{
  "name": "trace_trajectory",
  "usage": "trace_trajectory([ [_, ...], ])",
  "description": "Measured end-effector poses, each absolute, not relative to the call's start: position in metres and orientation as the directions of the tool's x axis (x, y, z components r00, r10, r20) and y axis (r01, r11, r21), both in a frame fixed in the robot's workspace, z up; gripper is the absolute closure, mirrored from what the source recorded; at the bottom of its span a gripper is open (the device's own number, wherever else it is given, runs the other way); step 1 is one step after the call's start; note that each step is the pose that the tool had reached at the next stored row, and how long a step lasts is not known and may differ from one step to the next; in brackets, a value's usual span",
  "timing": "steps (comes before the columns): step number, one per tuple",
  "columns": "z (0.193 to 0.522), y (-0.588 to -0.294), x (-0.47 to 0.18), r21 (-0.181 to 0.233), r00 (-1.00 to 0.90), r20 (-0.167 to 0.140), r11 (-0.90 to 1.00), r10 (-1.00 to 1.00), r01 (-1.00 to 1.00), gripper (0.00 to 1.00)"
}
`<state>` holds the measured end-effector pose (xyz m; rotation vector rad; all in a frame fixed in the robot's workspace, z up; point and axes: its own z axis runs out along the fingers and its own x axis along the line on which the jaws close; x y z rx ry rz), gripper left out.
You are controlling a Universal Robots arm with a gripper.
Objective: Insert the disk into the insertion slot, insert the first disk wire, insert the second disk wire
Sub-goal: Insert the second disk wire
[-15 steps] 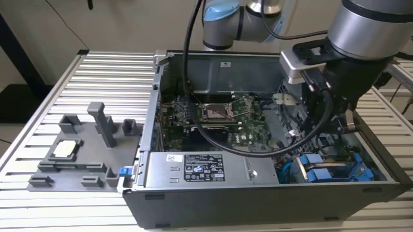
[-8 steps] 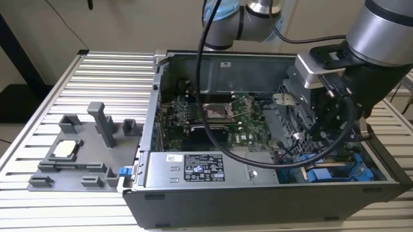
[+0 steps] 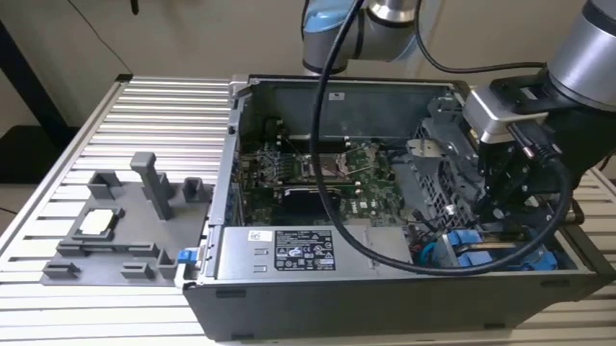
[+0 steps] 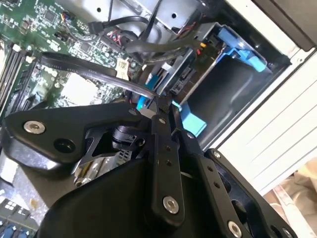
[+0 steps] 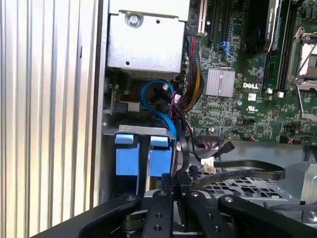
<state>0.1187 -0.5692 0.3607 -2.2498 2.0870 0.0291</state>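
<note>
exterior view: one open computer case (image 3: 385, 288) lies on a ribbed metal tabletop (image 3: 164, 108). one robot arm (image 3: 587, 50) reaches down into the case at the exterior view's right. one grey holder tray (image 3: 125, 216) sits on the tabletop at the exterior view's left, well apart from the arm, with one small white-topped part (image 3: 99, 221) resting in it. one green circuit board (image 3: 318, 173) fills the floor of the case. one power supply box (image 3: 288, 252) with a white label sits along the near wall.

first wrist view: two bright blue carrier tabs (image 5: 143, 156) stand side by side in the drive bay, just beside the case wall. the disk (image 5: 159, 157) counts as the tab nearer the end effector (image 5: 176, 186); its silver body is hidden in the bay, so only blue plastic can be made out. one light blue wire (image 5: 161, 106) loops above the tabs. one black flat wire (image 5: 237, 171) runs across the perforated drive cage (image 5: 237, 186), and its end sits right at the fingertips.

second wrist view: the end effector (image 4: 158, 106) has its fingers drawn close together around the black wire's plug end, pinching it. blue carrier plastic (image 4: 190, 121) lies just beyond the fingertips, very near, inside the bay.
</note>
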Motion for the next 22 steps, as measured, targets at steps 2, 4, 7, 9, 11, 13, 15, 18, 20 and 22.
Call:
trace_trajectory([
  [2,0.360,-0.569,0.126,-0.030,0.076,-0.062,-0.074,-0.995,-0.997,0.84],
  [4,0.359,-0.570,0.131,-0.020,0.075,-0.060,-0.074,-0.995,-0.997,0.84],
  [7,0.358,-0.571,0.137,-0.009,0.074,-0.056,-0.074,-0.996,-0.997,0.84],
  [9,0.357,-0.572,0.139,-0.006,0.074,-0.055,-0.074,-0.996,-0.997,0.84],
  [11,0.355,-0.573,0.141,-0.005,0.074,-0.053,-0.074,-0.996,-0.997,0.84],
  [13,0.353,-0.573,0.142,-0.004,0.074,-0.050,-0.074,-0.996,-0.997,0.84],
  [15,0.352,-0.573,0.142,-0.004,0.073,-0.050,-0.073,-0.996,-0.997,0.84],
  [18,0.350,-0.573,0.144,-0.004,0.073,-0.050,-0.073,-0.996,-0.997,0.84],
  [20,0.348,-0.573,0.144,-0.004,0.072,-0.050,-0.072,-0.996,-0.997,0.84],
  [22,0.348,-0.573,0.144,-0.004,0.069,-0.050,-0.069,-0.996,-0.998,0.84],
])
